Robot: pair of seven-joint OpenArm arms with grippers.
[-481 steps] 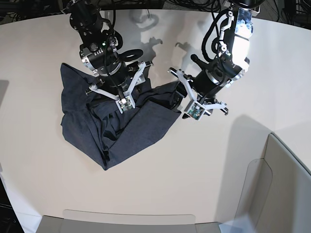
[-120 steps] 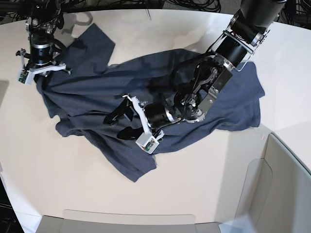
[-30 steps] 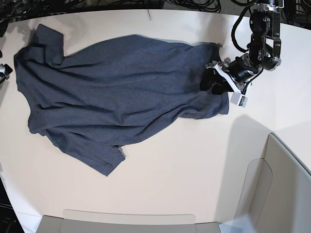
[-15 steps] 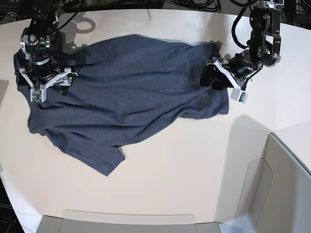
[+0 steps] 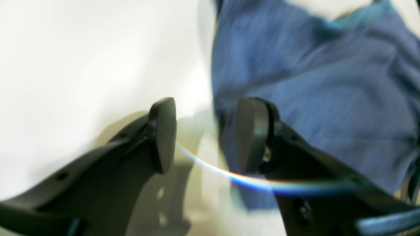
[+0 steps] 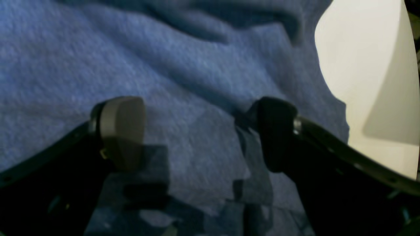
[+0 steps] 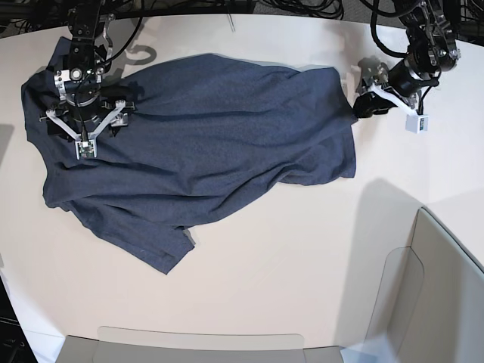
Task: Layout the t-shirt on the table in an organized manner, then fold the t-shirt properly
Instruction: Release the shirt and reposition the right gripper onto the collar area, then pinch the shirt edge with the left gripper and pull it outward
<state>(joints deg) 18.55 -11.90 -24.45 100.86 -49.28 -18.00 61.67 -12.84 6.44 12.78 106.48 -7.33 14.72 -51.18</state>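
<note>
On table (image 7: 302, 249): t-shirt (image 7: 204, 144) spread plain side up, lettering unseen

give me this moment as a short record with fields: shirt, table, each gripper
t-shirt: spread out on the table, still wrinkled, not folded, one sleeve sticking out toward the near edge
table: off-white, bare around the shirt
left gripper: open, empty, at the shirt's edge, one finger over the cloth
right gripper: open wide, over the shirt's other end, nothing between its fingers

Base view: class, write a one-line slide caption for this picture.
Dark blue-grey cotton t-shirt spread on the off-white table, open right gripper above its sleeve end, open left gripper beside its hem.
</note>
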